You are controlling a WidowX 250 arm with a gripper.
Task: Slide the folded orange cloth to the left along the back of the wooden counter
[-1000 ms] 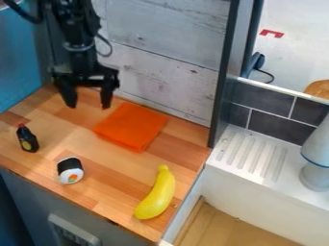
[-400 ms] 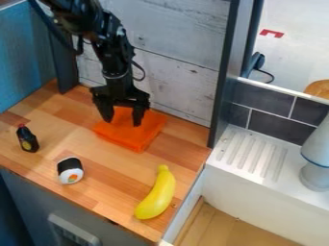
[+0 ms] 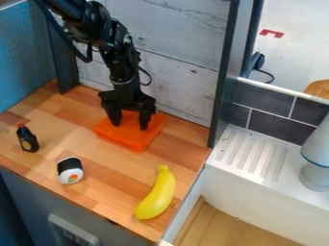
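Note:
The black gripper (image 3: 130, 127) is over the folded orange cloth (image 3: 133, 138), its two fingers apart and pointing down, nothing between them but the cloth below. Whether the fingertips touch the cloth, I cannot tell. A small dark bottle with a red cap (image 3: 27, 139) stands at the left of the wooden counter. Nearer the front edge is a black and white sushi roll (image 3: 70, 170). A yellow banana (image 3: 156, 194) lies at the counter's front right.
A whitewashed plank wall (image 3: 186, 77) rises behind the wooden counter (image 3: 109, 180). Dark upright posts bound the counter's back corners. On the right are a white sink with a ridged drainboard (image 3: 254, 153) and a grey-white object (image 3: 316, 163) at the edge.
The arm has swung right and its gripper has come from the back left to over the orange cloth, lower than before. The cloth, bottle, sushi roll and banana have stayed in place.

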